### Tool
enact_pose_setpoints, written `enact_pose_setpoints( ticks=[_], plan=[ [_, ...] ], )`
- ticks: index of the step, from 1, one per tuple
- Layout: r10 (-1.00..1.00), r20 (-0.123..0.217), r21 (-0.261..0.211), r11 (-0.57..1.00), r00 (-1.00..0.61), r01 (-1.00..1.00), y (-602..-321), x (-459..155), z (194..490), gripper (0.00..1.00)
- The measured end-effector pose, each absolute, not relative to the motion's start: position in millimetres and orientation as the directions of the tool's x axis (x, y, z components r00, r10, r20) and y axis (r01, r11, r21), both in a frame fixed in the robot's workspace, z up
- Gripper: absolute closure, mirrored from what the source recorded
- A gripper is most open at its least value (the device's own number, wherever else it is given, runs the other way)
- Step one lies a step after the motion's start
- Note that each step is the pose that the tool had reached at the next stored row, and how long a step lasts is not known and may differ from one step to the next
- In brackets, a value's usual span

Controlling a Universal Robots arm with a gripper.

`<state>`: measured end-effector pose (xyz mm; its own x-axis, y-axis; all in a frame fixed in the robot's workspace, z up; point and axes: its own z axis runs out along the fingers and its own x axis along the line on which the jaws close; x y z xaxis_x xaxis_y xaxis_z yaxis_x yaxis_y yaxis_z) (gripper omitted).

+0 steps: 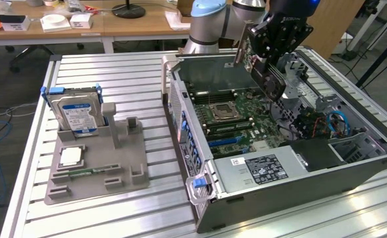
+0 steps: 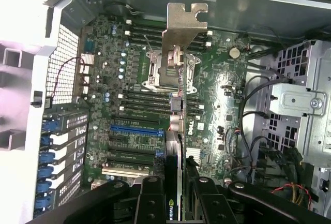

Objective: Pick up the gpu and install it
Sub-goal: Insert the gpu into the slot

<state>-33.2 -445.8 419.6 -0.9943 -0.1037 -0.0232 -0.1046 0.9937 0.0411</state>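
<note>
Slatted metal bench (image 1: 114,218) carried a grey holder tray (image 1: 124,163) with a hard drive (image 1: 78,116), then an open computer case (image 1: 279,203); wooden desks (image 1: 134,25) stood behind.
The pincer (image 2: 176,203) was clamped on the gpu (image 2: 184,25), one finger on each face. The card hung edge-down above the motherboard (image 2: 129,131), over the case's far end, with its silver bracket at the end away from the wrist.
</note>
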Motion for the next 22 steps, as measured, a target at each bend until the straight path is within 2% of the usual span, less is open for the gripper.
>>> enact_pose_setpoints(
  ticks=[22],
  plan=[
    [-0.193, -0.023, 0.041, 0.980, -0.981, -0.194, -445.8, -32.8, 419.4, 0.74]
  ],
)
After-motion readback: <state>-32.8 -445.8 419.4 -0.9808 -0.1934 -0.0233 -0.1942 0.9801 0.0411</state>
